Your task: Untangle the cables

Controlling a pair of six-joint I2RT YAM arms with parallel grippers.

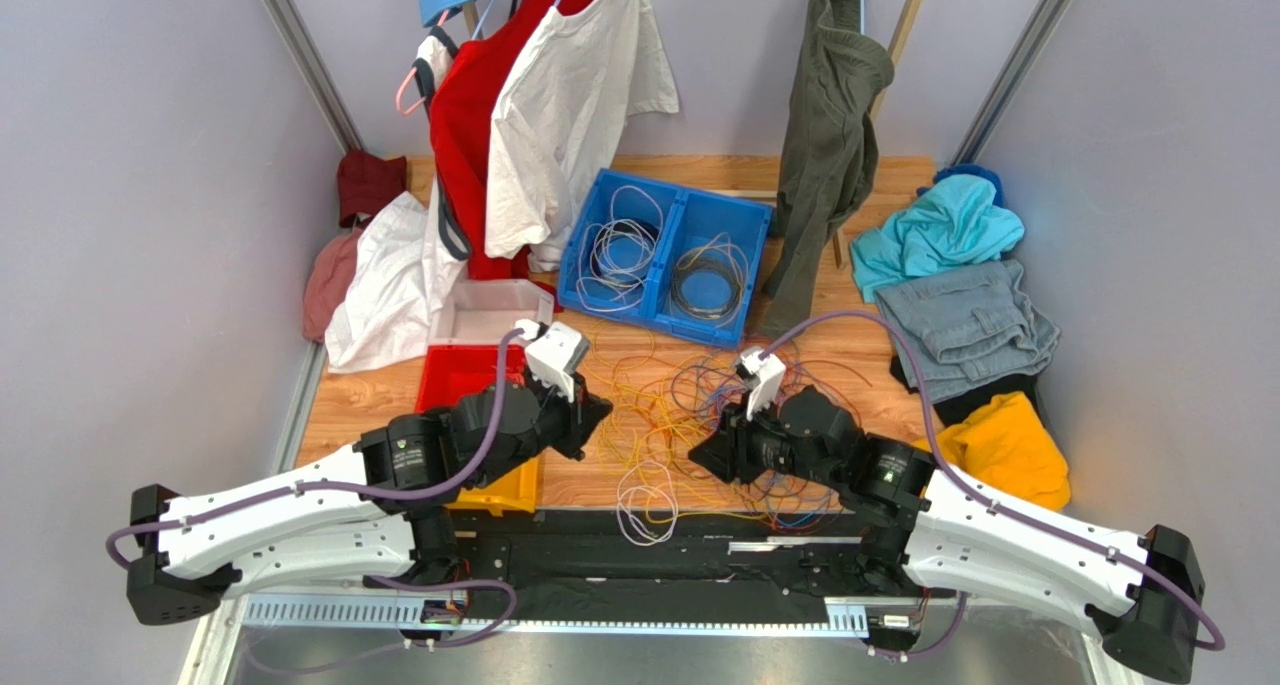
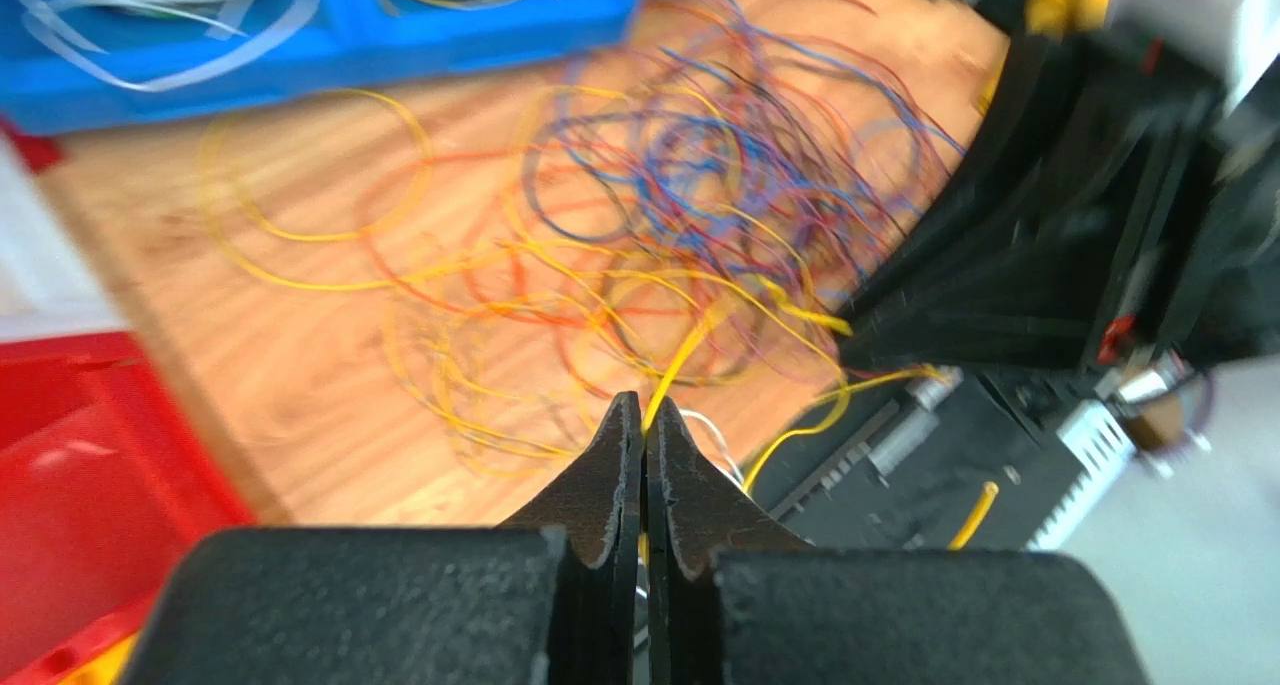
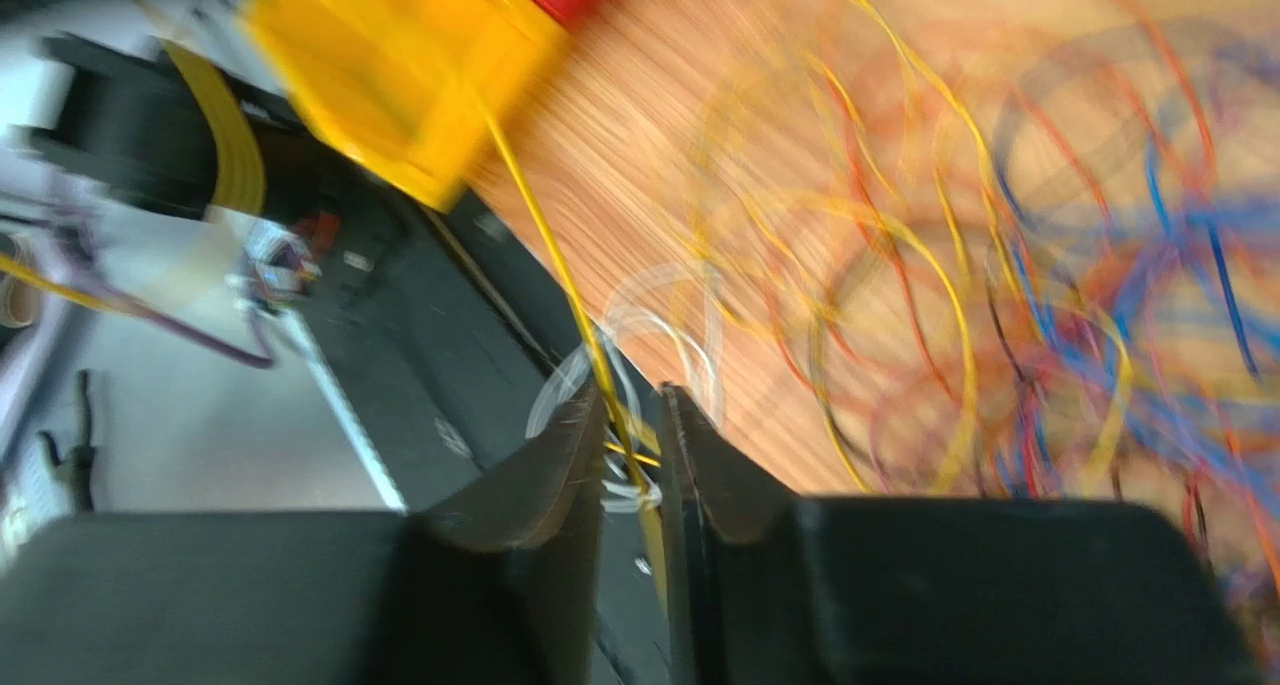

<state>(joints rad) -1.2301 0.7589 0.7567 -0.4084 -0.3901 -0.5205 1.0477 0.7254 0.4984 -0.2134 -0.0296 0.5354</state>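
The cables lie as a loose tangle of yellow, orange, blue, purple and red strands on the wooden table between my two grippers, with white loops over the near edge. In the left wrist view the tangle spreads ahead. My left gripper is shut on a yellow cable that runs up into the pile. It sits left of the tangle. My right gripper stands slightly open, with a yellow cable passing through the gap between its jaws. It hangs at the tangle's near right side.
A blue two-part bin holding coiled cables stands behind the tangle. Red, white and yellow bins sit at the left. Clothes hang at the back and lie piled at the right. The black base rail runs along the near edge.
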